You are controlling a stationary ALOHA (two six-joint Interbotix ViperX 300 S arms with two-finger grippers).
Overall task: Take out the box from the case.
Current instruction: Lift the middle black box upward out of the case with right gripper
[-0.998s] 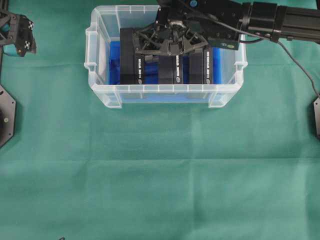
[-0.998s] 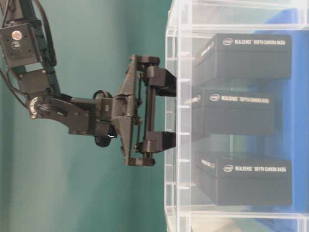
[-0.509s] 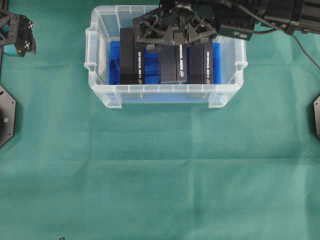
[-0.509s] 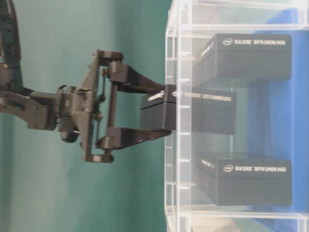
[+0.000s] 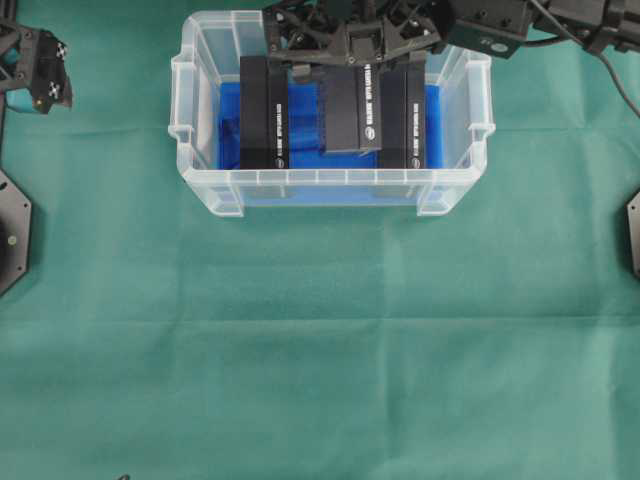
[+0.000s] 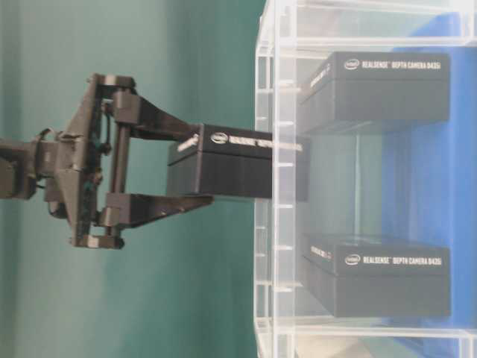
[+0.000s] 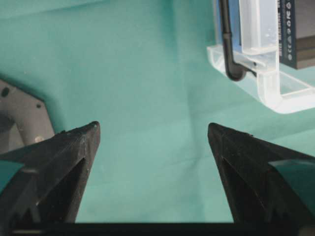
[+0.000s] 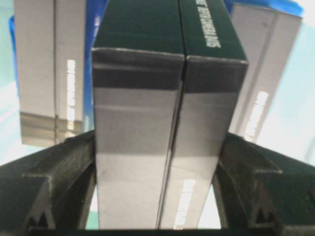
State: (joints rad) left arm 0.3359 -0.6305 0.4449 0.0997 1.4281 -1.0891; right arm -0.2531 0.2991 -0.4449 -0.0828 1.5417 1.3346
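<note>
One box [image 5: 350, 110] is clamped in the right pincer [image 6: 182, 170], raised partly above the rim of the case [image 5: 300, 178]. Two more boxes [image 5: 262, 115] lie inside on blue cloth [image 5: 303, 120]. Left pincer [image 7: 152, 147] hangs apart over the bench [image 5: 320, 350].

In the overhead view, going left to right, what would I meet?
Left gripper → clear plastic case's left wall → left black box → lifted middle black box → right black box → case's right wall.
</note>
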